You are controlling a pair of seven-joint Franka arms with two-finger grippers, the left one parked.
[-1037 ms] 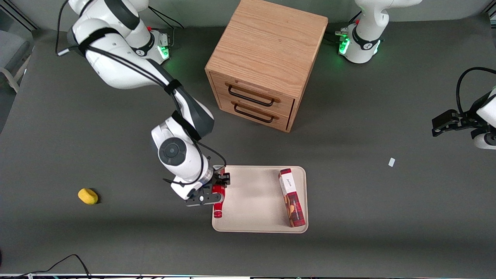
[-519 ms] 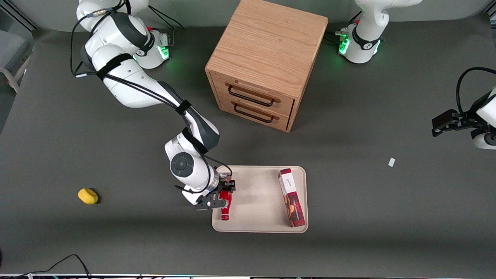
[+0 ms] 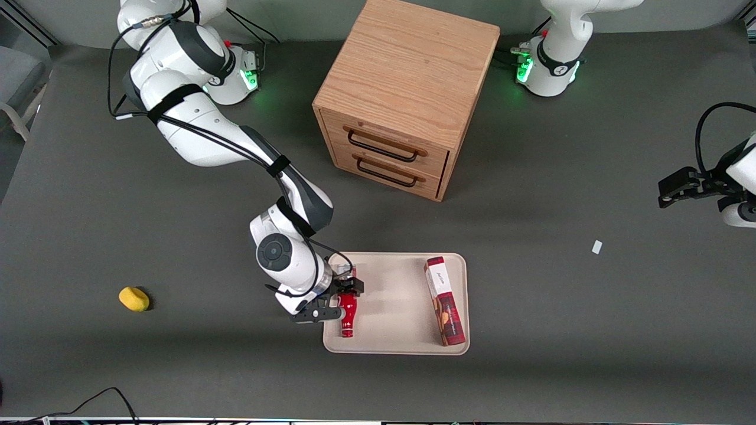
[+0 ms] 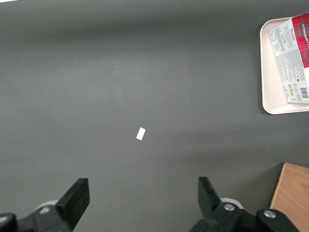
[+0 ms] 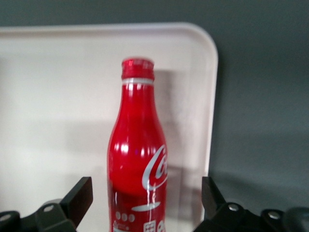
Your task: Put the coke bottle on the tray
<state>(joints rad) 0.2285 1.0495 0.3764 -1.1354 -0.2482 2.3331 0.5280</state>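
The coke bottle is red with white lettering and lies on the beige tray, close to the tray's rim at the working arm's end. Its red cap points toward the front camera. My right gripper is open around the bottle's lower body. Both fingers stand off the bottle with a gap on each side. The bottle's base end is out of view in the right wrist view.
A red-and-white box lies on the tray's parked-arm end. A wooden two-drawer cabinet stands farther from the front camera. A yellow object lies toward the working arm's end. A white scrap lies toward the parked arm's.
The gripper lowered the bottle onto the tray, close to the tray's rim. Its fingers now look wider apart.
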